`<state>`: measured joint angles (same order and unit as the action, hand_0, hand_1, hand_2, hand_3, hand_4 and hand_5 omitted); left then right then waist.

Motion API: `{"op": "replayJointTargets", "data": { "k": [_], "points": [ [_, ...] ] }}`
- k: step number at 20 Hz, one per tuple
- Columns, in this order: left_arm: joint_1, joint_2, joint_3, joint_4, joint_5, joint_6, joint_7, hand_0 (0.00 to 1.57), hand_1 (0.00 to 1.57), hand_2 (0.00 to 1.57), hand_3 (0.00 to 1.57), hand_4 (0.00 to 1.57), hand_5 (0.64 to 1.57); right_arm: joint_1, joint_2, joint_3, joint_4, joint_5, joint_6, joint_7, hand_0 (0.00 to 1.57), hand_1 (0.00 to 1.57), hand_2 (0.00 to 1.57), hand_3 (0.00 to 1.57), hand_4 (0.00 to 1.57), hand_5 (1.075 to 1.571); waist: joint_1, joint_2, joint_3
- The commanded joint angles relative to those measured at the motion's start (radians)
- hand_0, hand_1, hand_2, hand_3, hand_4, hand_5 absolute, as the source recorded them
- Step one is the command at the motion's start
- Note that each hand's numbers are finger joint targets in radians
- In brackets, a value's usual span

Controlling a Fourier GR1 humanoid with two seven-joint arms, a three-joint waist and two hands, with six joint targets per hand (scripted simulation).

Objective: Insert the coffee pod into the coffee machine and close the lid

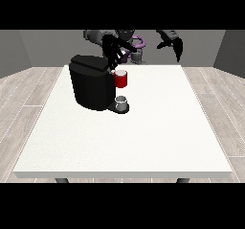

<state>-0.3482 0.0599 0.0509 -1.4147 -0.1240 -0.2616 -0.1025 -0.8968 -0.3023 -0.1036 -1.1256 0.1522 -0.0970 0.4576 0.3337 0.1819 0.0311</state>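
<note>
White counter (143, 137) carries a black, boxy coffee machine (91, 86). Under its spout sits a small grey mug: light, stiff, best pinched by its sides. Hand at the view's left (114, 51) hovers over the machine, fingers unclear; hand at the view's right (173, 42) hangs relaxed.

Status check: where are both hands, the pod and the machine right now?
Hand at the view's left over the coffee machine, above the red pod at the machine. Hand at the view's right raised, holding nothing. Grey thing at the machine's base.
</note>
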Motion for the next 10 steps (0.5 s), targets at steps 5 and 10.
{"op": "replayJointTargets", "data": {
  "k": [5,10],
  "points": [
    [-0.081,0.008,-0.024,-0.025,0.014,-0.044,0.028,0.0,0.0,0.0,0.0,0.43,1.571,-0.189,0.025,0.074,-0.035,0.045,0.017,-0.132,0.0,0.0,0.0,0.0,0.0,1.571,0.148,0.059,-0.0312],
    [-0.12,0.012,-0.016,-0.05,0.014,-0.03,0.017,0.0,0.0,0.0,0.0,0.4,1.571,-0.261,0.038,0.085,0.048,0.076,0.014,-0.218,0.0,0.0,0.0,0.0,0.0,1.571,0.167,0.137,-0.0314]
  ]
}}
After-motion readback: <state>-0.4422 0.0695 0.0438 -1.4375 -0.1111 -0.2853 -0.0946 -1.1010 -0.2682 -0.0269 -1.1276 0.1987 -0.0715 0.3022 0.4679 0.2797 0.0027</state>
